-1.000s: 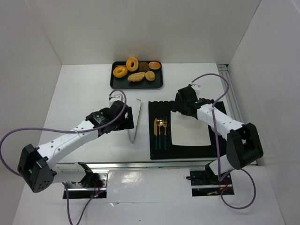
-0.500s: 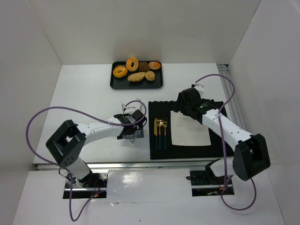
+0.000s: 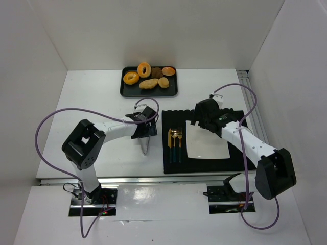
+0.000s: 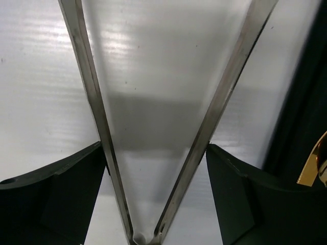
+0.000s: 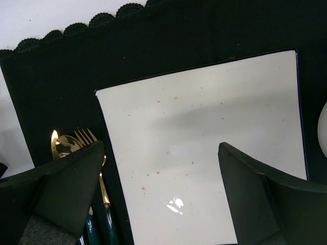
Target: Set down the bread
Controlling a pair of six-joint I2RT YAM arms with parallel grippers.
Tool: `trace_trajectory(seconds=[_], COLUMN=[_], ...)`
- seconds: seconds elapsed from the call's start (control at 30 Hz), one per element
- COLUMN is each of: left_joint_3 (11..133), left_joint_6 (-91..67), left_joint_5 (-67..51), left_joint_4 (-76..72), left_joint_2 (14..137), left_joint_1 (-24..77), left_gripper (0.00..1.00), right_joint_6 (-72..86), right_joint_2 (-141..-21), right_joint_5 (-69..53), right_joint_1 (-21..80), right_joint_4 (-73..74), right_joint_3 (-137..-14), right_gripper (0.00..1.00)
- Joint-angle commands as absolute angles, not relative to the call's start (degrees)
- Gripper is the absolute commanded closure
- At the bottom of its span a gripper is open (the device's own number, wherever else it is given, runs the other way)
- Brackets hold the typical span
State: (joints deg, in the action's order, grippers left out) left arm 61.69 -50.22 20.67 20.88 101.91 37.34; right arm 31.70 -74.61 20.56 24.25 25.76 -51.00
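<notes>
From above: task barely begun, by the look of it. All the bread (image 3: 149,83) in the tray (image 3: 122,88) at the far side, well apart from the plate (image 3: 207,145) on the mat (image 3: 167,166), the likely spot for it; none lifted, none delivered. Left gripper (image 3: 146,128) down over the tongs (image 3: 145,145) on the table (image 3: 92,102), just left of the mat. Right gripper (image 3: 200,118) above the plate's far left corner, cutlery (image 3: 175,145) between plate and mat edge. From the left wrist: jaws apart, astride the tongs (image 4: 97,117), a finger (image 4: 51,199) at each outer edge of the V, touching or just beside, hard to say which. No squeeze to be seen, both arms of the tongs spread wide, bare table between them. Judged as the moment of taking the tool, with no firm hold shown. From the right wrist: jaws apart over the bare plate (image 5: 204,127), nothing between the fingers (image 5: 66,189), cutlery (image 5: 69,145) at lower left on the mat (image 5: 61,87). No bread in sight in either wrist view. Left to do, as judged: close on the tongs, lift them, reach to the tray, pinch one piece, carry it across, set it on the plate, let go.
</notes>
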Motion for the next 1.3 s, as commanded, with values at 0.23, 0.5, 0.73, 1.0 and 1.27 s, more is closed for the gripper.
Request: trace_trajectory(seconds=[0.23,0.5,0.73,1.0,1.27], left_joint_3=[64.59,77.58,95.06,114.41,126.65], left_joint_6=[-46.94,-35.87,-29.63,-29.44,-29.27], left_joint_5=[23.98,18.57,14.25,7.73,6.50], left_joint_4=[23.72,37.78,41.56,42.98,37.37], left_joint_2=[99.94,90.88,96.31,111.87,122.69], left_joint_1=[36.83,28.84,20.75,16.52,14.77], left_gripper=[0.51,0.60,0.60,0.60,0.57], right_joint_6=[32.26,32.26,32.78,32.78,33.31], right_joint_2=[-72.77,-72.25,-72.77,-73.38,-75.50], right_joint_5=[21.01,23.03,21.97,21.45,20.83], right_joint_1=[25.31,25.31,25.31,25.31,25.31], right_joint_4=[24.26,24.26,23.64,23.12,23.12], right_joint_3=[-50.71,-51.86,-52.38,-52.91,-53.44], right_gripper=[0.01,0.01,0.01,0.01,0.01])
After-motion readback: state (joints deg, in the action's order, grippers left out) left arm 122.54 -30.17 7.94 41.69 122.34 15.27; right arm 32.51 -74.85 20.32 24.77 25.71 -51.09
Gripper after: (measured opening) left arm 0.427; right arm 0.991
